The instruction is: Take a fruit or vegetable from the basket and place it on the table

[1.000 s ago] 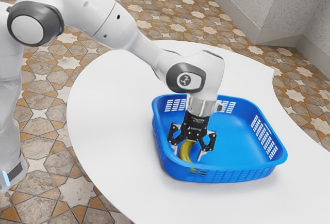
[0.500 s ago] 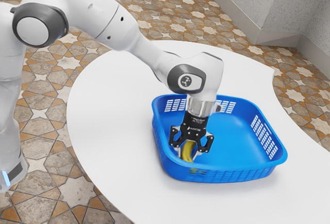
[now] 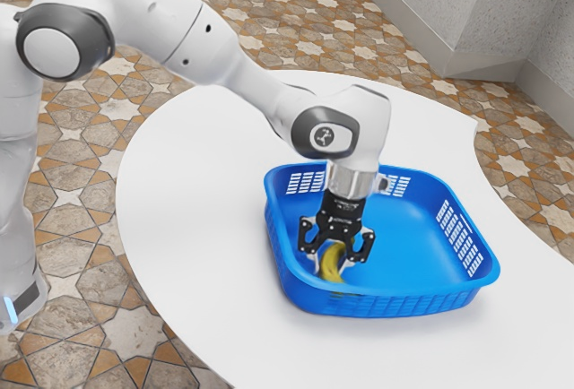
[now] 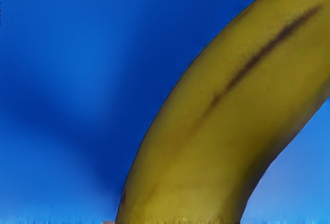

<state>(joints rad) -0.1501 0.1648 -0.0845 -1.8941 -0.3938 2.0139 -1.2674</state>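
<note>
Gripping the banana [image 3: 332, 270] from both sides, the tool [image 3: 331, 260] stood low inside the blue basket [image 3: 404, 303]. The grasp looked done, but the fruit was within the walls; lifting it clear, carrying it over and releasing it on the white counter [image 3: 193, 228] remained.

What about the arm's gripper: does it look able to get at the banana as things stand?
Most likely yes: the gripper is down inside the open-topped basket, right at the banana, with nothing visible blocking it.
</note>
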